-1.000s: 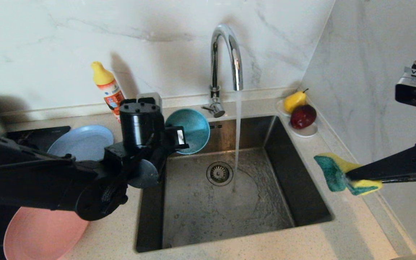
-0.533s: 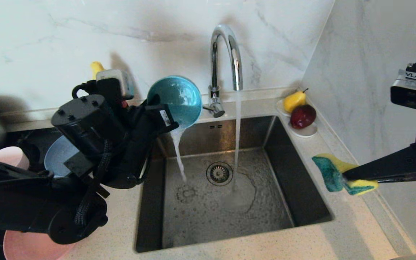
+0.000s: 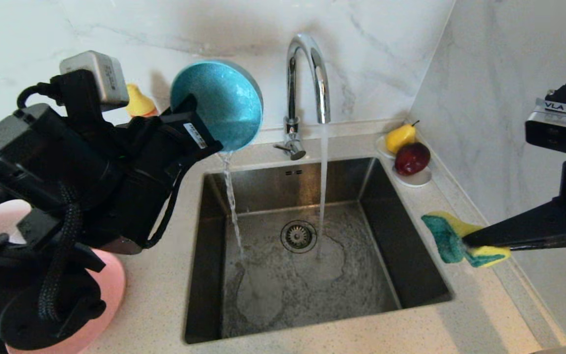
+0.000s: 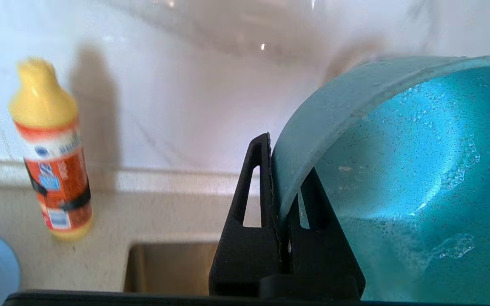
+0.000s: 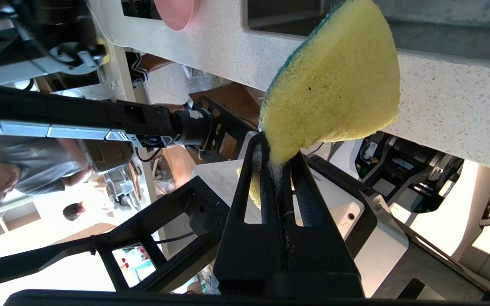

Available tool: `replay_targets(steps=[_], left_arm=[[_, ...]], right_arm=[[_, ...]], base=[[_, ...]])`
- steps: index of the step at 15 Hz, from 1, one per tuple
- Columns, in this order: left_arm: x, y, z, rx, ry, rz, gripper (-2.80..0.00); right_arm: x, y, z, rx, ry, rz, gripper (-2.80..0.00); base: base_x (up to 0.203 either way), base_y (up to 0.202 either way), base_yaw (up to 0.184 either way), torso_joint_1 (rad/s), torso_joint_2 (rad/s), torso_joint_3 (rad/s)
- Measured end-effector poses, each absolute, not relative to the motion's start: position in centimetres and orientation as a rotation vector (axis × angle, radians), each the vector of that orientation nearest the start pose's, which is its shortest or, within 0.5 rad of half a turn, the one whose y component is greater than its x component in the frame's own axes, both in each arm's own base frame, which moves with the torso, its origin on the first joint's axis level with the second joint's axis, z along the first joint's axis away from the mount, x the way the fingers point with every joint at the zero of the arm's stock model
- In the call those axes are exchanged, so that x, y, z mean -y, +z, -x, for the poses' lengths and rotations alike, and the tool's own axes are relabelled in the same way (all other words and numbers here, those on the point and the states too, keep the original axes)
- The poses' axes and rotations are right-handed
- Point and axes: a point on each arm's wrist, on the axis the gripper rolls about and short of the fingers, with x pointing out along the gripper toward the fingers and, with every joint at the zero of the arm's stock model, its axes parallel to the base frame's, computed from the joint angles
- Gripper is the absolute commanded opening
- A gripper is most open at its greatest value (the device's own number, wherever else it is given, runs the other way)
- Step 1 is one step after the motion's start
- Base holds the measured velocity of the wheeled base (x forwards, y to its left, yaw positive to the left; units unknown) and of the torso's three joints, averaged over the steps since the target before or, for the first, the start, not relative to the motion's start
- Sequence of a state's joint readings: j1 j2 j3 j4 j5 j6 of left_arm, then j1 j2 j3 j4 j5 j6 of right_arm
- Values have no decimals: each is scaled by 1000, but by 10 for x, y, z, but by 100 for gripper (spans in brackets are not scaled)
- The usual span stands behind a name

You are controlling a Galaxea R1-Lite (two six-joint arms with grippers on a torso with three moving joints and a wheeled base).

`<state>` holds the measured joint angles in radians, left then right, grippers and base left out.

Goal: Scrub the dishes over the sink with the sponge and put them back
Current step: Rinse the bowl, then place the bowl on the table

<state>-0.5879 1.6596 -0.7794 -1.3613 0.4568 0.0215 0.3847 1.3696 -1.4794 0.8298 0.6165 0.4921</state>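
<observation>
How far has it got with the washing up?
Mid-job, it seems. The left claw grips the teal bowl by its rim, tipping sudsy water into the sink. The right claw holds the sponge aside. The pink plate waits on the counter.

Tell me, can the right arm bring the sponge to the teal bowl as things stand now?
Probably yes. The right gripper holds the sponge over the counter right of the sink; the left gripper holds the teal bowl tilted above the sink's far left corner. Only the tap and its stream stand between.

"VLA-14" is read on a white label (image 3: 564,108) atop the right wrist camera (above the claw); the bottle's print stays unreadable.
</observation>
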Motion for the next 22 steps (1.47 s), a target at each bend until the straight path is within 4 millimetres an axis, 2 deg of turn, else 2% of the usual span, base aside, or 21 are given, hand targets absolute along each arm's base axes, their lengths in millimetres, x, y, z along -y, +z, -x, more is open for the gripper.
replay_targets(steps=[4, 8, 11, 14, 16, 18, 19, 20, 22], left_arm=[[143, 273, -231, 465, -146, 238, -280], [141, 275, -228, 460, -155, 233, -280], [142, 263, -235, 335, -152, 167, -280], [135, 247, -246, 86, -119, 75, -280], [131, 247, -249, -53, -103, 59, -280], [126, 265, -250, -160, -108, 106, -280], [119, 282, -251, -224, -103, 147, -280], [108, 296, -251, -285, -82, 189, -280], [68, 313, -247, -438, 47, 292, -280]], right_arm=[[-80, 322, -163, -973, 757, -517, -280], [-80, 323, -162, -971, 756, -518, -280], [-77, 323, -160, -964, 751, -520, -280], [-74, 324, -160, -954, 738, -526, -280], [-73, 323, -159, -953, 729, -530, -280], [-71, 321, -159, -957, 722, -534, -280], [-70, 321, -158, -958, 720, -535, -280], [-69, 320, -159, -958, 715, -538, -280], [-67, 319, -159, -958, 702, -543, -280]], base=[[0, 0, 0, 0, 0, 0], [0, 0, 0, 0, 0, 0], [0, 0, 0, 0, 0, 0], [0, 0, 0, 0, 0, 0], [0, 0, 0, 0, 0, 0], [0, 0, 0, 0, 0, 0], [0, 0, 0, 0, 0, 0], [0, 0, 0, 0, 0, 0], [0, 0, 0, 0, 0, 0]])
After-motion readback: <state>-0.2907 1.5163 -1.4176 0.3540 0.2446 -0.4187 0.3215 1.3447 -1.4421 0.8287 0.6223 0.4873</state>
